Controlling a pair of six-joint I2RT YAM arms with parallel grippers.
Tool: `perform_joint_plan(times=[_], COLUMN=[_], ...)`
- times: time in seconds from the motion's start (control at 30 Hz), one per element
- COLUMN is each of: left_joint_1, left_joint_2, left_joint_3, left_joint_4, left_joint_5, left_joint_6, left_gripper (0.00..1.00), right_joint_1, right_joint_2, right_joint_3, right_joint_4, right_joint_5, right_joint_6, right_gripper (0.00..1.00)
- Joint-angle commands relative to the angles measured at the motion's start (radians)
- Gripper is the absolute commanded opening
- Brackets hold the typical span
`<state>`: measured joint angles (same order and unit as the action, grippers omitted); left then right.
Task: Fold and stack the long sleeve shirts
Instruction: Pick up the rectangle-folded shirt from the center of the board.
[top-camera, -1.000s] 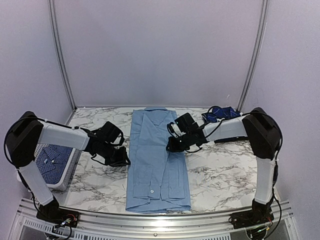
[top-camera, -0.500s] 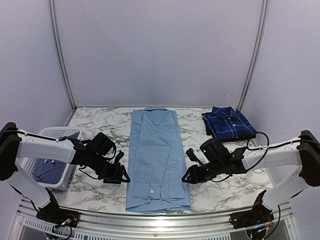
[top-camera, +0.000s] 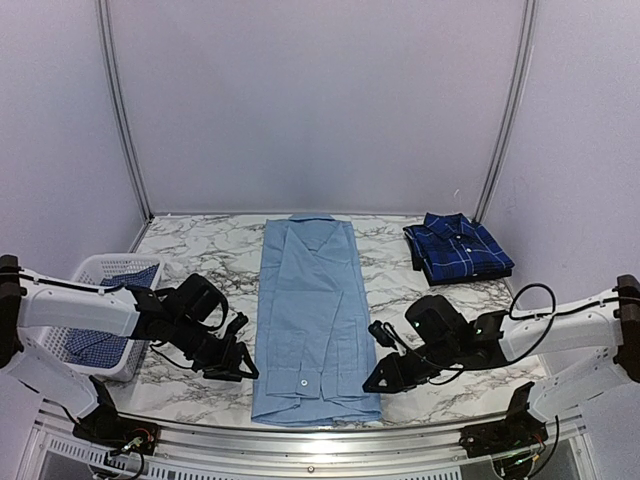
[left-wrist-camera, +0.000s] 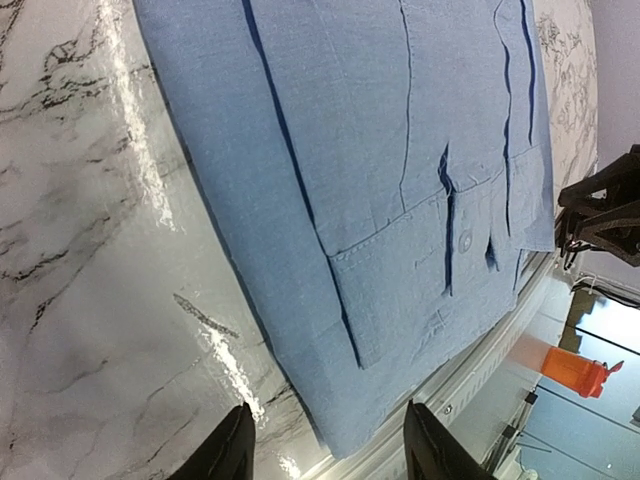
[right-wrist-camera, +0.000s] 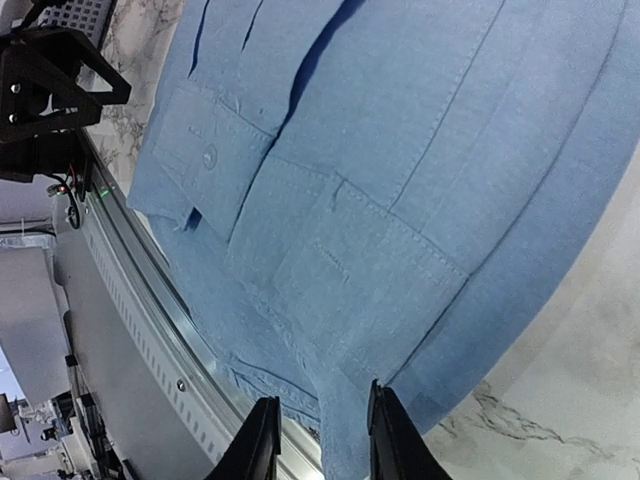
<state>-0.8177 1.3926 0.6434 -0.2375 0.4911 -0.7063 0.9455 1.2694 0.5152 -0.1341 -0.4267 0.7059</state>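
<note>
1. The light blue shirt (top-camera: 315, 320) lies flat as a long narrow strip down the middle of the marble table (top-camera: 440, 290). Its collar is at the far end, its sleeves are folded in, and its hem is close to the near rail (top-camera: 300, 440).
2. My left gripper (top-camera: 238, 362) sits just off the hem's left corner with its jaws well apart and nothing between them. My right gripper (top-camera: 375, 380) is by the right corner with its jaws only narrowly parted. The wrist view shows the hem corner between its fingers (right-wrist-camera: 262, 440), but I cannot tell whether they touch it.
3. Risk: several layers stack up at that hem. If I pinch only the top cuff, I expect the sleeve to peel away and undo the fold when I lift.
4. Risk: the hem sits close to the rail, so a low approach could jam a finger on the metal or push cloth over the edge.
5. Risk: my jaws are unevenly wide, so one side may catch before the other and skew the shirt.
6. Since a second ago, both my arms have moved from mid-shirt to the near corners and my left jaws have widened. The folded navy plaid shirt (top-camera: 458, 247) at far right is now uncovered. The checked shirt (top-camera: 88, 345) stays in the basket (top-camera: 100, 262).
</note>
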Motion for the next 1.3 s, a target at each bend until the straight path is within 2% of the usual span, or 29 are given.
perform_joint_plan(times=[0.0,0.33,0.43,0.53,0.67,0.8,1.03,1.27], left_joint_1=[-0.007,-0.016,-0.022,-0.026,-0.028,-0.03,-0.042,-0.055], left_joint_2=[-0.026,-0.005,0.003,0.009,0.014,0.03,0.087,0.156], left_joint_3=[-0.023,-0.038,-0.039,-0.045,-0.06,-0.063,-0.036,-0.006], left_joint_4=[-0.01,0.007,0.009,0.009,0.008,0.006,0.006,0.022], left_joint_5=[0.02,0.047,0.057,0.065,0.069,0.066,0.047,0.05], left_joint_6=[-0.017,-0.017,-0.014,-0.013,-0.012,-0.008,-0.008,-0.03], left_gripper=[0.52,0.53,0.56,0.59,0.6,0.61,0.6,0.49], right_joint_1=[0.031,0.039,0.039,0.035,0.002,-0.05,-0.077,-0.093], right_joint_2=[0.002,-0.051,-0.082,-0.119,-0.158,-0.158,-0.042,0.033], right_joint_3=[-0.03,-0.1,-0.084,-0.076,-0.07,-0.089,-0.091,-0.107], right_joint_4=[0.022,-0.02,-0.07,-0.129,-0.166,-0.093,0.041,0.169], right_joint_5=[-0.04,-0.05,-0.024,0.016,0.049,0.013,-0.053,-0.104], right_joint_6=[0.023,0.056,0.059,0.068,0.07,0.088,0.084,0.109], right_gripper=[0.26,0.27,0.32,0.42,0.46,0.49,0.49,0.49])
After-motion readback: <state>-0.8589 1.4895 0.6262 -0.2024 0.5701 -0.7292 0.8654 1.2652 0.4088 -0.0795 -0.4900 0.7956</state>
